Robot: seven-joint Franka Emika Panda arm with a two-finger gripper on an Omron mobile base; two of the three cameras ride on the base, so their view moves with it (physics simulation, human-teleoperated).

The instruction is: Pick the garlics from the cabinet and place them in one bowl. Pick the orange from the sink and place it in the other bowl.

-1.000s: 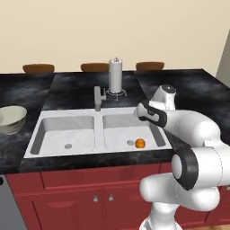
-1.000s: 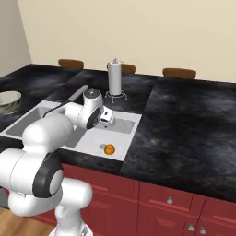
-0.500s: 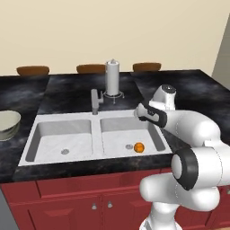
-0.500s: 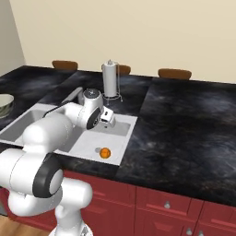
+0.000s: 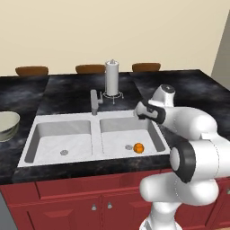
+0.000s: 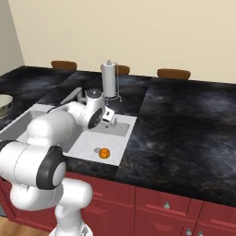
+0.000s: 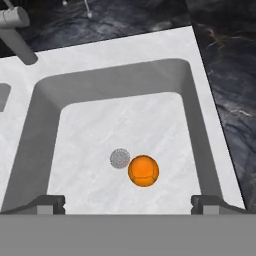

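Note:
The orange [image 5: 139,148] lies on the floor of the right basin of the pale grey sink [image 5: 67,118], just right of the drain. My gripper [image 5: 139,112] hangs above that basin's back right part, apart from the fruit. In the hand view the orange [image 7: 143,171] sits beside the round drain [image 7: 120,158], between and beyond my fingertips [image 7: 51,202], which stand wide open with nothing in them. From the right base, the orange [image 6: 104,153] lies below and nearer than the gripper [image 6: 110,119]. A pale bowl [image 5: 7,125] rests on the counter left of the sink. The garlics and the cabinet are out of view.
A silver tap [image 5: 94,103] stands behind the divider between the basins. A paper towel holder [image 5: 112,78] stands on the black counter [image 5: 188,90] behind it. Brown chair backs [image 5: 91,68] line the far edge. Red drawer fronts [image 5: 85,188] run below.
The whole scene has slid left in both base views, so the base has turned a little to the right and rolled forward. The arm keeps its pose over the right basin; the orange lies where it was.

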